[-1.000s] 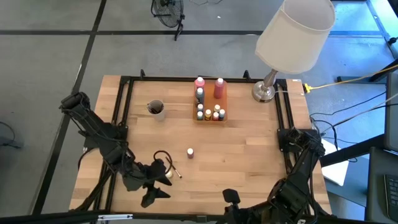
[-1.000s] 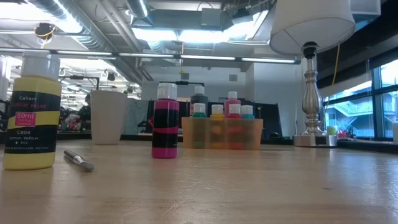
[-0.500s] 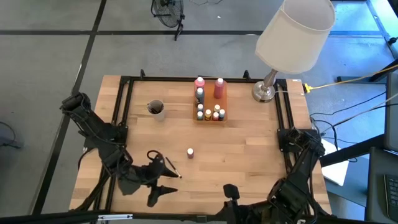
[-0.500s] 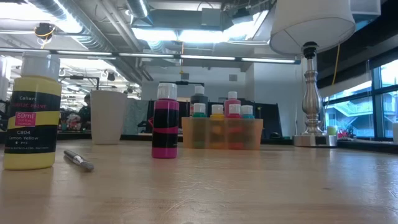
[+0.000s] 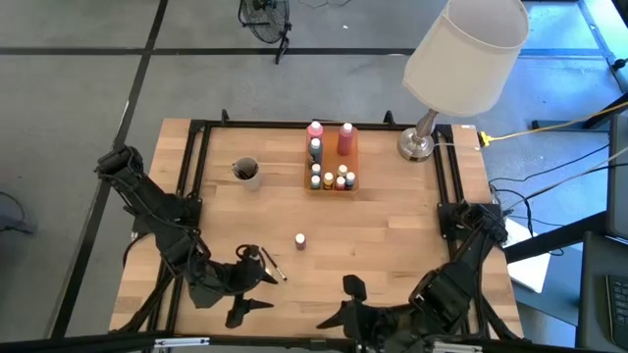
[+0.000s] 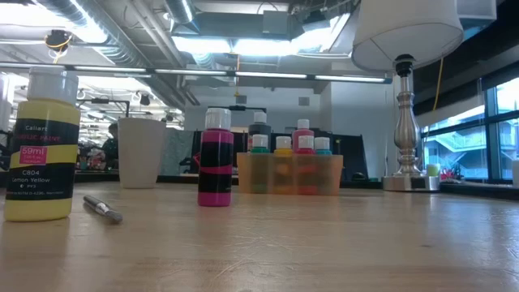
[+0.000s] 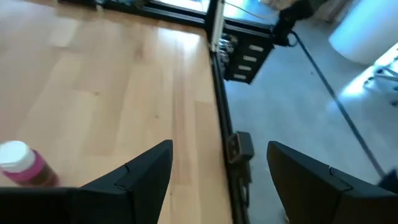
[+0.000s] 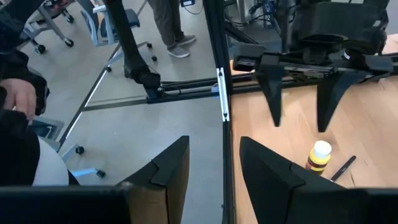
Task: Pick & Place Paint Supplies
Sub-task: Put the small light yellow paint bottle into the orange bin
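Paint bottle with yellow label (image 6: 40, 146) stands upright on the table (image 5: 392, 240) near its middle, a little toward seven o'clock, a dark brush (image 5: 272, 266) just beside it. Left gripper (image 5: 245, 284) hangs nearby, jaws wide — holding nothing. Right gripper (image 5: 339, 304) at six o'clock — jaws partly apart, empty.
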